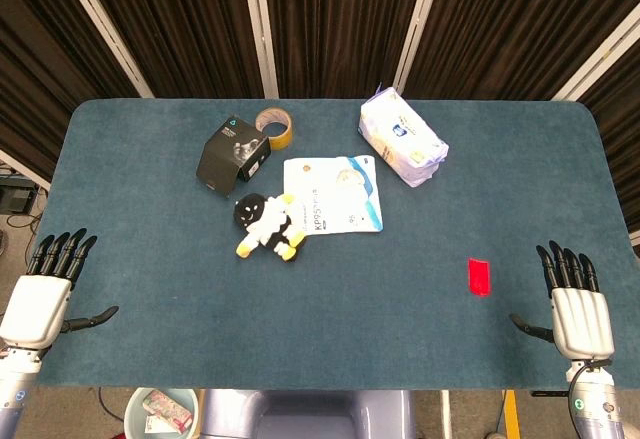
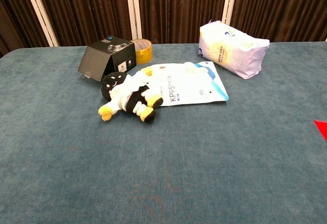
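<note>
My left hand hovers over the near left corner of the blue table, fingers spread and holding nothing. At the near right corner my right hand hovers the same way, open, closest to a small red marker. Neither hand shows in the chest view. Mid-table lies a black, white and yellow plush toy, touching a white mask packet. Behind them stand a black box, a tape roll and a white tissue pack.
Dark curtains with white frames hang behind the table's far edge. Below the near edge, on the floor, a pale bin holds some scraps. The red marker's corner shows at the right edge of the chest view.
</note>
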